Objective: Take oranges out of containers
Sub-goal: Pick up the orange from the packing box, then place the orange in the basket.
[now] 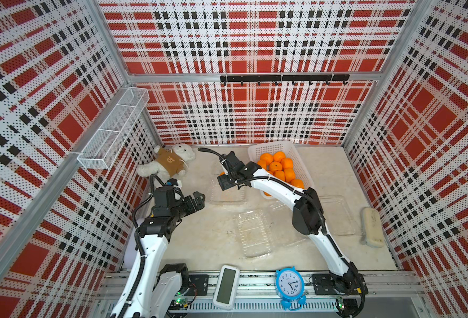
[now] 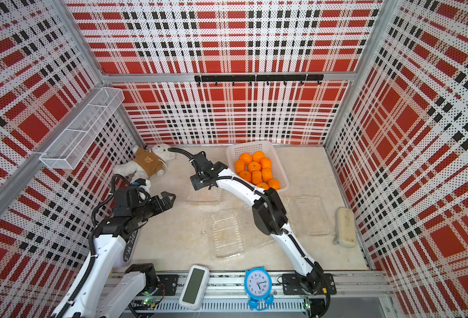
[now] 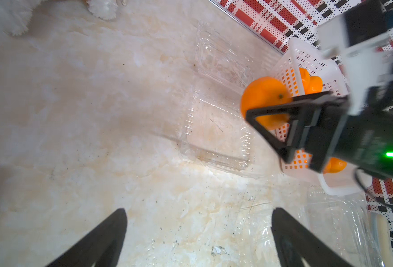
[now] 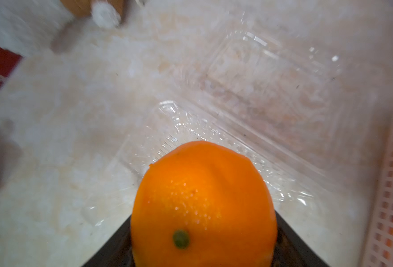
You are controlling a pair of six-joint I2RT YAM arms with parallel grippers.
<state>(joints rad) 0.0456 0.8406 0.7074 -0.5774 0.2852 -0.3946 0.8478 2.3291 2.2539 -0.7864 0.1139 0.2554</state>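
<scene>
Three clear containers lie on the pale surface. Above the far container, the right tool is clamped on one orange, lifted clear of the plastic. The left tool hovers nearby, jaws spread wide. Other oranges sit in the white basket beside it.

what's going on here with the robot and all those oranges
The right hand is gripping one orange above an empty-looking clear container beside the white basket, which holds a pile of oranges. The left hand is open and empty over the table. The other two containers also look empty.
</scene>
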